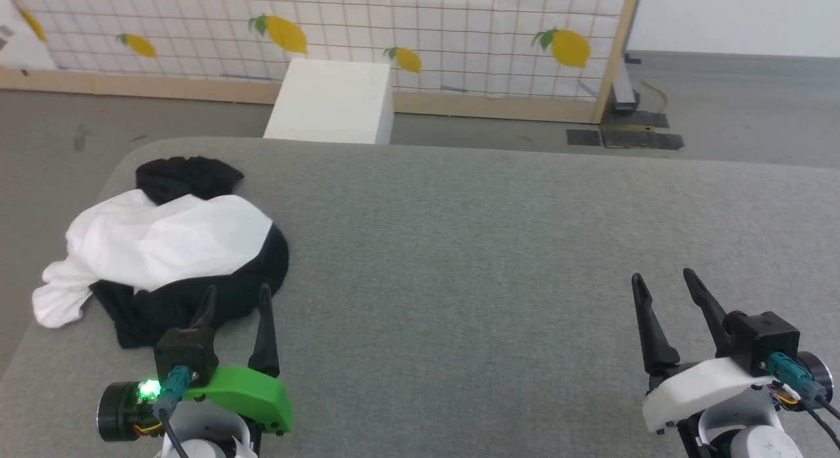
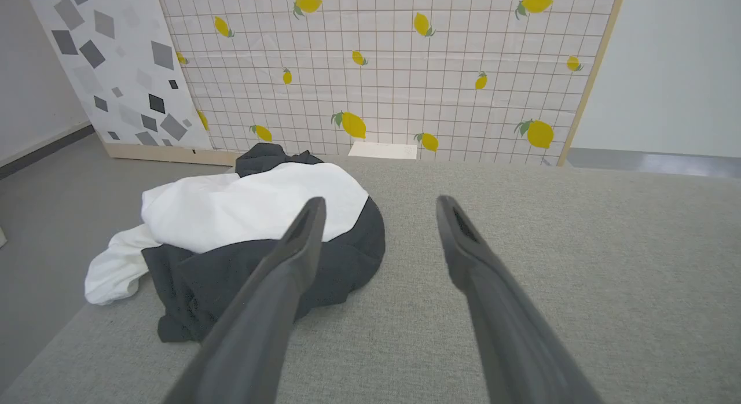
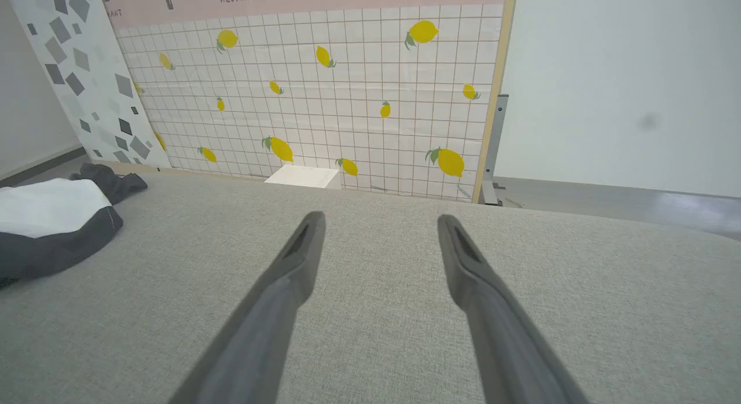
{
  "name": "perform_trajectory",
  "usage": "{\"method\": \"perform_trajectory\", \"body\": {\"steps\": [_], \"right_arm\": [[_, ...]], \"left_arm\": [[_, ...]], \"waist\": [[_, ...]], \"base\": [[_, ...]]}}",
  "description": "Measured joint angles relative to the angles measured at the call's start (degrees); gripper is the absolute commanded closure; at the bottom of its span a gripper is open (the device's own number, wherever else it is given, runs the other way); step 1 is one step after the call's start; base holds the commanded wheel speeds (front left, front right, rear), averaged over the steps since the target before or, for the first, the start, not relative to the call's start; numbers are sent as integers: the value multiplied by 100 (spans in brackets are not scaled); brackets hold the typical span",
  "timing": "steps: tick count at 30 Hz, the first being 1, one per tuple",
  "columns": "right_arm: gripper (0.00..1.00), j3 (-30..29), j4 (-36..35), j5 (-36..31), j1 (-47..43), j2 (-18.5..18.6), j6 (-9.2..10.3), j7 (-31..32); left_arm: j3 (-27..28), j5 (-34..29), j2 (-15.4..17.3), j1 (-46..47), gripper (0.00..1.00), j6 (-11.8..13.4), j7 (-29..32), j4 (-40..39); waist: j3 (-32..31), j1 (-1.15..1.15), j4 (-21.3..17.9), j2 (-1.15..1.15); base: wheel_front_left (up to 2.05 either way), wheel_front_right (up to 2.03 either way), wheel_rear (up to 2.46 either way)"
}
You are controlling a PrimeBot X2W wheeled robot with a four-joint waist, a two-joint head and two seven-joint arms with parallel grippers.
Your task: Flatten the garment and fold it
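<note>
The garment (image 1: pixel 164 241) lies crumpled in a heap at the left end of the grey table, its white panel on top and black cloth bunched beneath and behind. A white part hangs toward the table's left edge. My left gripper (image 1: pixel 237 295) is open just in front of the heap, its left fingertip over the black hem. In the left wrist view the garment (image 2: pixel 249 213) sits ahead and left of the open fingers (image 2: pixel 289 259). My right gripper (image 1: pixel 661 281) is open over bare table far to the right. The right wrist view shows the garment (image 3: pixel 52 219) at the far left.
The grey cloth-covered table (image 1: pixel 492 248) stretches wide between the two grippers. A white box (image 1: pixel 331 102) stands on the floor beyond the far edge, in front of a lemon-patterned screen (image 1: pixel 394 31). Grey floor drops off to the left of the garment.
</note>
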State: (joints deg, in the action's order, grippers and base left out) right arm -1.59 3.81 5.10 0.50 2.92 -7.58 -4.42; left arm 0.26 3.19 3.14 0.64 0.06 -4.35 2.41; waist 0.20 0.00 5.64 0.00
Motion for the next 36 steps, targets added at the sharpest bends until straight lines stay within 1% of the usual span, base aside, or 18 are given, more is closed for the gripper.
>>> {"method": "perform_trajectory", "body": {"steps": [25, 36], "right_arm": [[0, 45, 263, 289, -68, -1, 0, -293], [0, 78, 386, 356, -70, 0, 0, -419]], "left_arm": [[65, 220, 0, -71, 0, 2, -301, 152], [46, 294, 0, -127, 0, 9, -432, 245]], "waist": [[-67, 0, 1077, 0], [-72, 0, 1488, 0]], "base": [[0, 0, 0], [0, 0, 0]]}}
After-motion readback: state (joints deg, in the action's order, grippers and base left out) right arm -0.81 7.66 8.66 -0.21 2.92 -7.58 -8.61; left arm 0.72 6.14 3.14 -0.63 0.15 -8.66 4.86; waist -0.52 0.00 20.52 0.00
